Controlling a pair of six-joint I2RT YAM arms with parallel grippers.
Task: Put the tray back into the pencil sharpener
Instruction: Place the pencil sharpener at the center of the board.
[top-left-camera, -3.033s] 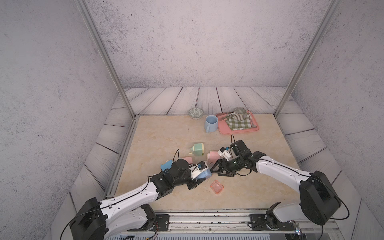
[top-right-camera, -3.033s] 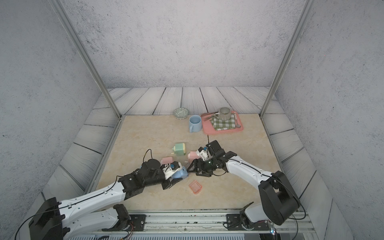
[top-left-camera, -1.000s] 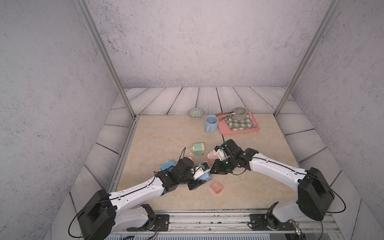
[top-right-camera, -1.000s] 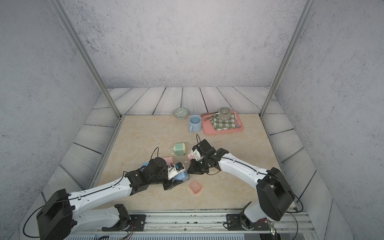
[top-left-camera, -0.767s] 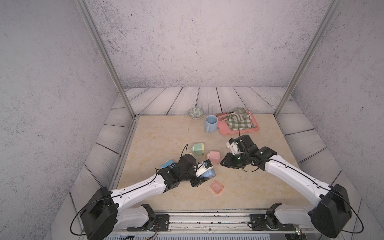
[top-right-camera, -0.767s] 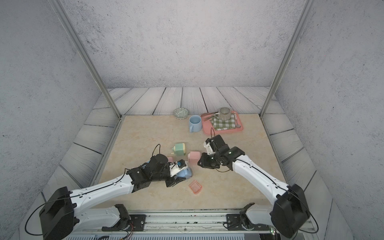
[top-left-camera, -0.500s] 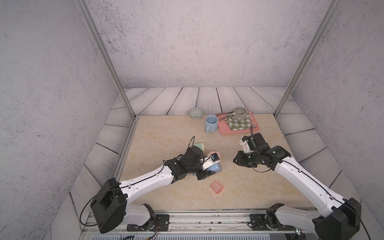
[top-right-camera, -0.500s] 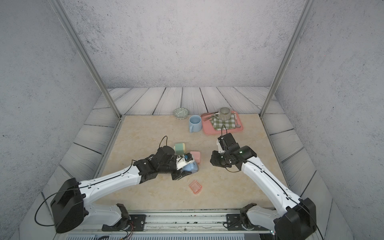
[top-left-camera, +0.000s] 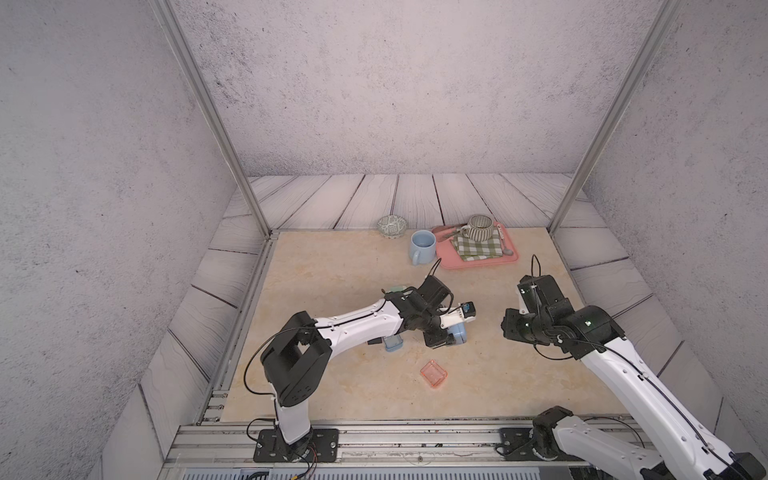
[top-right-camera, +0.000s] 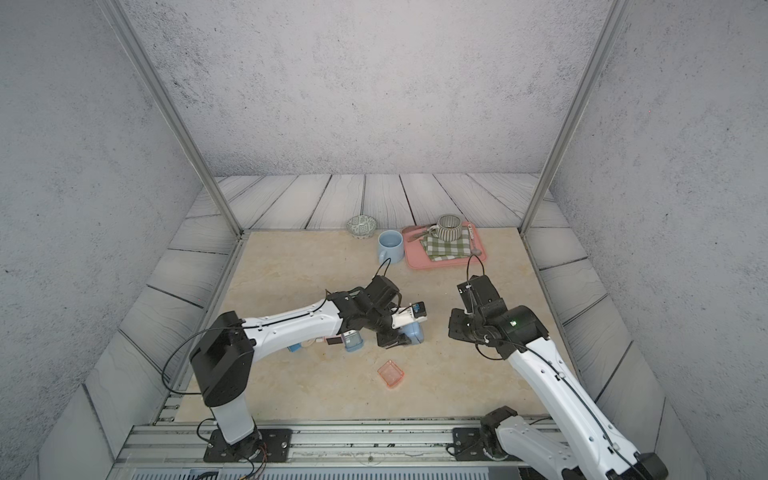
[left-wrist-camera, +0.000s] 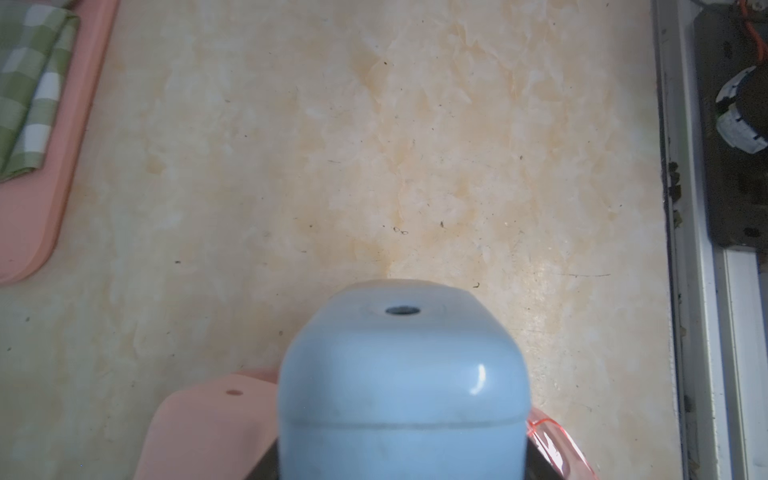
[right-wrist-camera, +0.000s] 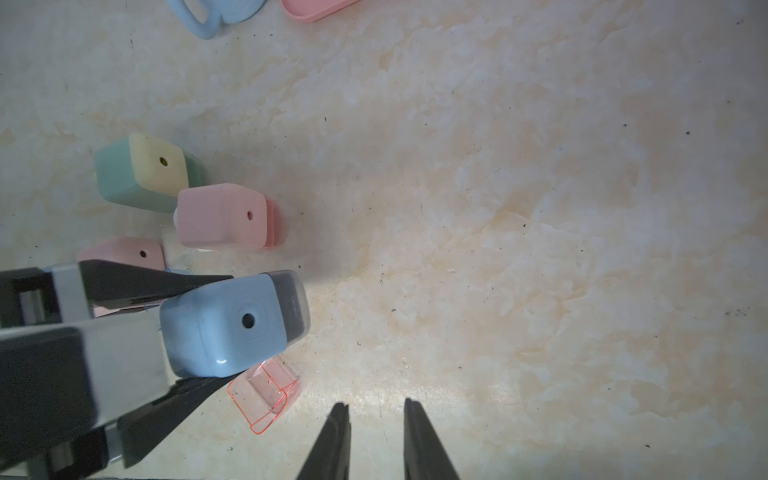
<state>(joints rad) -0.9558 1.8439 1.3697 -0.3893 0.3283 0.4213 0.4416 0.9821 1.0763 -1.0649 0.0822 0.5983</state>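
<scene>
My left gripper (top-left-camera: 441, 337) is shut on a blue pencil sharpener (top-left-camera: 458, 332) and holds it just above the table's middle. The sharpener's rounded top with its pencil hole fills the left wrist view (left-wrist-camera: 403, 386). A smoky grey tray (right-wrist-camera: 294, 305) sits in the sharpener's end. A clear pink tray (top-left-camera: 433, 374) lies loose on the table just in front of it, also in a top view (top-right-camera: 391, 374) and the right wrist view (right-wrist-camera: 264, 392). My right gripper (right-wrist-camera: 376, 405) hangs open and empty to the right, apart from both.
A green-and-yellow sharpener (right-wrist-camera: 141, 172) and two pink sharpeners (right-wrist-camera: 222, 216) (right-wrist-camera: 124, 251) stand behind the left gripper. A small clear blue box (top-left-camera: 392, 343) lies under the left arm. At the back are a blue mug (top-left-camera: 422, 247), a patterned bowl (top-left-camera: 391, 226) and a pink platter (top-left-camera: 509, 259) carrying a checked cloth and a cup.
My right gripper has drawn back to the right, away from the blue sharpener, and closed partway. The left arm has carried the sharpener right and farther from the front edge.
</scene>
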